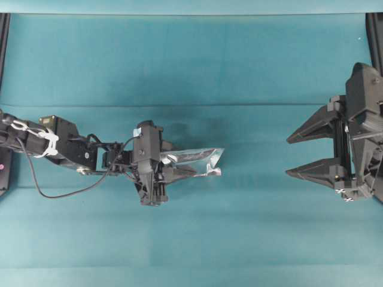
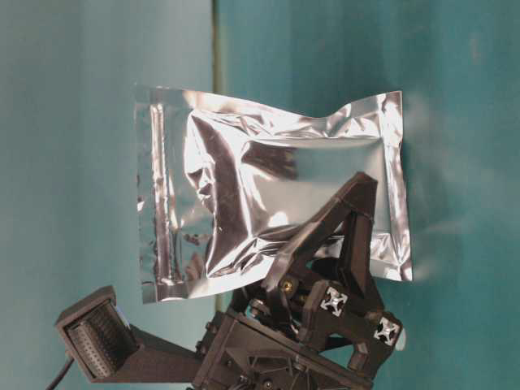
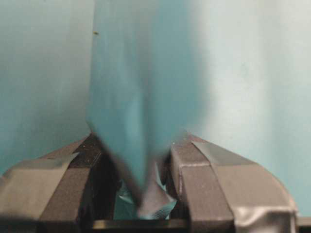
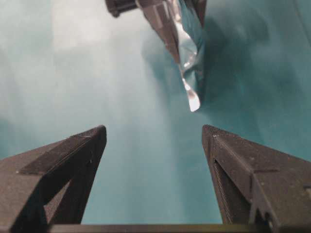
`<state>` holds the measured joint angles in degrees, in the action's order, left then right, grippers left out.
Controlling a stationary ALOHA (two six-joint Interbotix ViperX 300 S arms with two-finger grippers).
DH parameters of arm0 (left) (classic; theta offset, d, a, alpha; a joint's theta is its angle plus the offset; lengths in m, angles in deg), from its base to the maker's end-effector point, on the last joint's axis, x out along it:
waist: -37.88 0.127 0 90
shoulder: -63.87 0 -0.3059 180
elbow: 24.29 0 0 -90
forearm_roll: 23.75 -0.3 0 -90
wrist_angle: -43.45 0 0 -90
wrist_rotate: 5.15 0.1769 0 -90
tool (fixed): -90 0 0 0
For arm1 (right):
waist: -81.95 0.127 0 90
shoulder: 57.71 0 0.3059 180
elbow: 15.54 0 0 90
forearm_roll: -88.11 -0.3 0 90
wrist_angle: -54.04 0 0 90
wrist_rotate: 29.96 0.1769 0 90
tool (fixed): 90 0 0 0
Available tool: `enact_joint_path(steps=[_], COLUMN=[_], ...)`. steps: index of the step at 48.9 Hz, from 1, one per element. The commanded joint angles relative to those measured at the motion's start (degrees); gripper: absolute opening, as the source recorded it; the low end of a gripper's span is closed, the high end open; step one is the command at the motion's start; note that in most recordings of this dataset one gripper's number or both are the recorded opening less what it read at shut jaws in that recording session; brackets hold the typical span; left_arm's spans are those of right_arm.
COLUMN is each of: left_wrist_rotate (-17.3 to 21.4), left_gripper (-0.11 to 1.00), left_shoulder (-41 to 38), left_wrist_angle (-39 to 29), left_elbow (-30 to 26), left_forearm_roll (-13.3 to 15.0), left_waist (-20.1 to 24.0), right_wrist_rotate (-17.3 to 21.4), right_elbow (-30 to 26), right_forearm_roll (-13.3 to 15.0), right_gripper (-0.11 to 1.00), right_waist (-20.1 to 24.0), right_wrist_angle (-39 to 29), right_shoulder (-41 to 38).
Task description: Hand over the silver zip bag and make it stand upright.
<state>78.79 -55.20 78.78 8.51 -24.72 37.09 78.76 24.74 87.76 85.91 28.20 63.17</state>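
While the left gripper [image 1: 173,170] clamps it, the silver zip bag [image 1: 197,161] juts rightward.

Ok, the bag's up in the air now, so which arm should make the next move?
The right. Its gripper is open, empty and facing the bag's free end, though a wide gap remains. The left gripper is shut on the bag's other end, holding it above the table.

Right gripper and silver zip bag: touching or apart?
Apart. The overhead view shows bare table between the right gripper and the silver zip bag, which the left gripper holds.
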Motion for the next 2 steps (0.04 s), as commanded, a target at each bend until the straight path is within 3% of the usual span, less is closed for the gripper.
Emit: enact_joint_path(steps=[1, 2], left_wrist_rotate=[0.0, 0.0], left_gripper=[0.28, 0.28], left_shoulder=[0.5, 0.5], left_wrist_angle=[0.0, 0.0], left_elbow=[-0.2, -0.2], left_forearm_roll=[-0.2, -0.2], left_waist=[-0.6, -0.6], right_wrist_rotate=[0.4, 0.4], right_elbow=[-0.5, -0.4], right_forearm_roll=[-0.1, -0.1], right_gripper=[0.87, 0.87], right_waist=[0.0, -0.1], right_wrist_angle=[0.5, 0.5], right_shoulder=[0.2, 0.2])
